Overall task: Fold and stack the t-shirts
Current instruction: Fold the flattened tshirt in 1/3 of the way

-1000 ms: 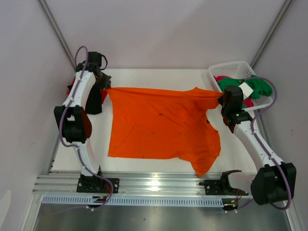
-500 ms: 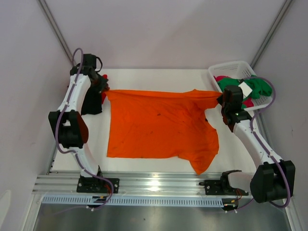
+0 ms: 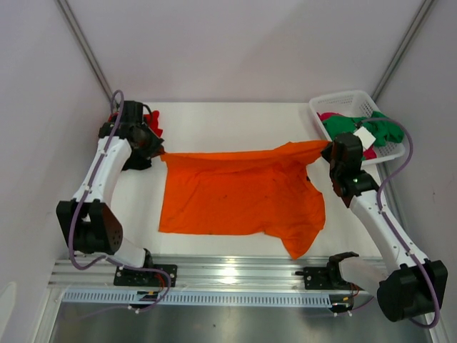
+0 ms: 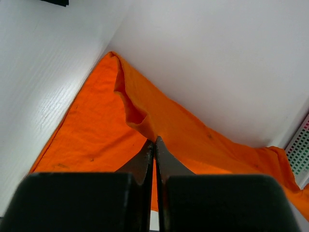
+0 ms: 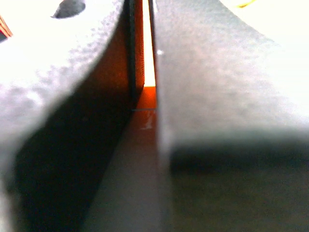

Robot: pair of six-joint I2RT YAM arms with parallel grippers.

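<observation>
A bright orange t-shirt [image 3: 239,196] lies spread across the middle of the table, its far edge lifted and stretched between both arms. My left gripper [image 3: 161,153] is shut on the shirt's far left corner, and the left wrist view shows the tips [image 4: 155,141] pinching a fold of orange cloth [image 4: 96,130]. My right gripper [image 3: 328,149] is shut on the far right corner. In the right wrist view only a sliver of orange cloth [image 5: 145,58] shows between the close, blurred fingers [image 5: 207,72]. A red t-shirt [image 3: 153,121] and a black t-shirt [image 3: 136,161] lie behind the left arm.
A white lattice basket [image 3: 348,99] stands at the back right, holding a green t-shirt [image 3: 380,130] and a pink t-shirt [image 3: 330,116]; its edge [image 4: 301,150] shows in the left wrist view. White walls close the back and sides. A metal rail [image 3: 235,271] runs along the near edge.
The left gripper has drawn the shirt's far edge toward the near side, still stretched between both grippers. The left arm has swung down and left, uncovering the red shirt behind it.
</observation>
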